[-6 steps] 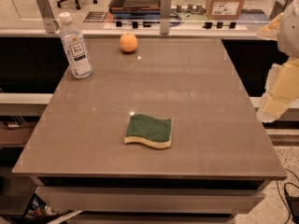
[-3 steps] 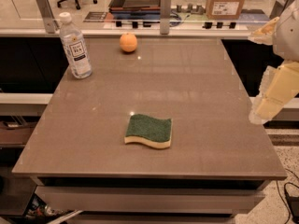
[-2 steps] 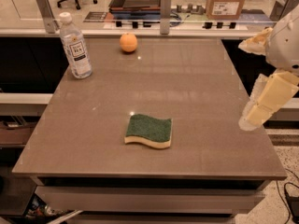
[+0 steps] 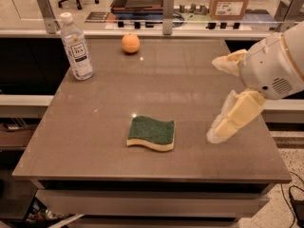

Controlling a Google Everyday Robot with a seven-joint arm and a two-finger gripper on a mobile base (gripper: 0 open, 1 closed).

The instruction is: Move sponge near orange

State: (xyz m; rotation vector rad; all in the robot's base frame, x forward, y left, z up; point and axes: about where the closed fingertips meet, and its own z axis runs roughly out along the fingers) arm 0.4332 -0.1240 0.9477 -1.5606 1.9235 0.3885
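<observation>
Sponge handling comes first for me: in the camera view, the flat wavy-edged sponge with a dark green scouring top over pale yellow foam [image 4: 151,133] looks light and soft. I expect it to squash under a pinch and grip well on the rough face, with nothing fragile about it. I would take it across its shorter width, one pad on each long side, low enough to catch the foam layer and not just skim the top. It lies flat on the brown smooth-topped table [image 4: 190,89], left of the lower fingertip, near it but clearly apart and untouched. The cream-coloured two-finger gripper [image 4: 213,100] hangs over the table's right part, and its fingers [image 4: 235,118] are spread wide with nothing between them, one reaching left and the other slanting down toward the tabletop. The small round matte orange fruit [image 4: 130,43] sits well beyond the fingers, far up and to the left near the table's back edge and well apart from the sponge. A clear plastic water bottle with a white cap [image 4: 76,47] stands upright further left of the fruit, so I judge the set-down spot should stay on the orange's near side.
</observation>
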